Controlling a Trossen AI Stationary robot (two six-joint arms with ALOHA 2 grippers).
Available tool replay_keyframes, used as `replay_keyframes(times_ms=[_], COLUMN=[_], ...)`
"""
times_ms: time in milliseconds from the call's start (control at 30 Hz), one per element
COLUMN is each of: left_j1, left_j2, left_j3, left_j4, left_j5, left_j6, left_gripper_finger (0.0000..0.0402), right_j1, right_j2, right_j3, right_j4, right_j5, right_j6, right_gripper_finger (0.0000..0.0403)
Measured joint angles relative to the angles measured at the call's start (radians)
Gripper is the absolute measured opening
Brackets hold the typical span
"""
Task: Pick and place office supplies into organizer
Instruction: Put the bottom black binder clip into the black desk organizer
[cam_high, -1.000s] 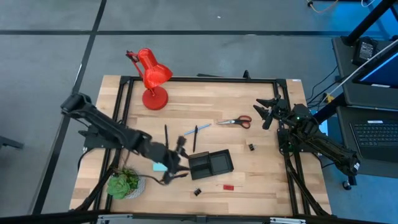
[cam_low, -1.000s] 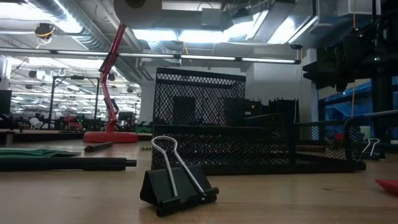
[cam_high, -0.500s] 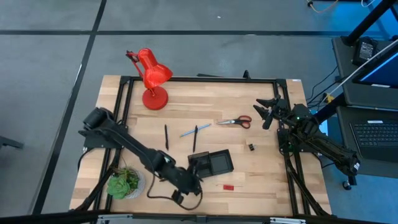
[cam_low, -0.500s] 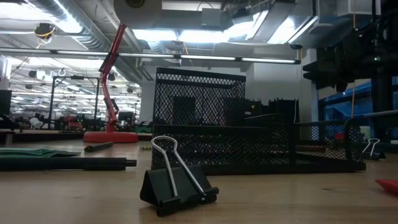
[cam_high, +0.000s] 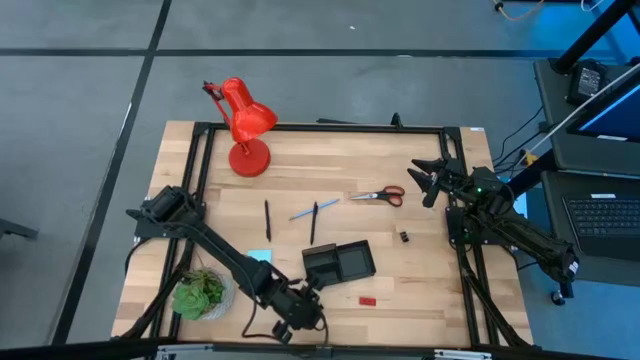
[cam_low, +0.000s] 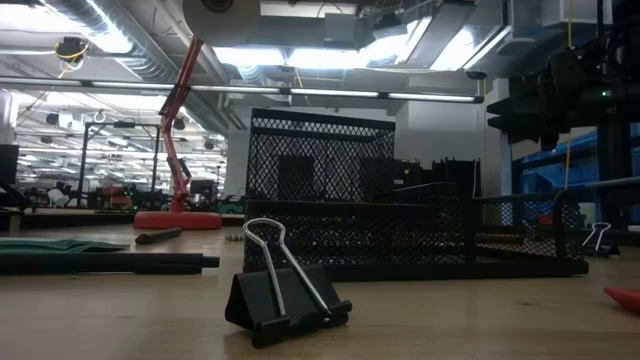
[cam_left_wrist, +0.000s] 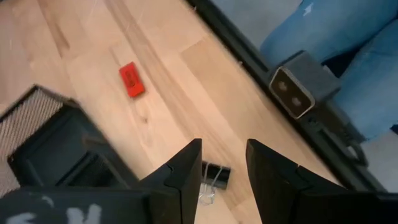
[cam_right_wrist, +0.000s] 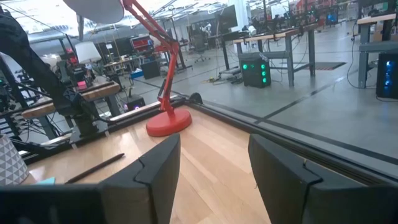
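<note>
wooden table (cam_high: 420, 290) bearing the scattered supplies, both arms in view. left gripper (cam_left_wrist: 222, 167) is hanging over the near edge, its fingers (cam_left_wrist: 186, 177) standing apart with nothing between them — a black clip (cam_left_wrist: 211, 176) is lying on the wood just below the gap, beside the organizer (cam_high: 338, 263). a red piece (cam_high: 367, 299) is lying near the tray's front, clear of it; the notepad (cam_high: 258, 256) is lying by the left arm. two pens (cam_high: 267, 219) and a blue pen (cam_high: 302, 212) are resting mid-table, the scissors (cam_high: 379, 195) further right, a second clip (cam_high: 404, 237) beyond the tray. right gripper (cam_high: 428, 180) is waiting at the right edge — fingers parted, empty. a lamp (cam_high: 243, 125) is standing at the far side, a plant (cam_high: 198, 296) at the near left corner.
</note>
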Motion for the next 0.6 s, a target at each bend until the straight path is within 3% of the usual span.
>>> replay_keyframes(times_ms=[600], left_j1=[0.013], left_j2=[0.135], left_j3=[-0.002], left_j4=[-0.002], left_j5=[-0.017], left_j6=[-0.027], left_gripper_finger=[0.0161], right_j1=[0.000], right_j2=[0.000], right_j3=[0.000], right_j4=[0.000], right_j5=[0.000], right_j6=[0.003], right_gripper_finger=[0.0193])
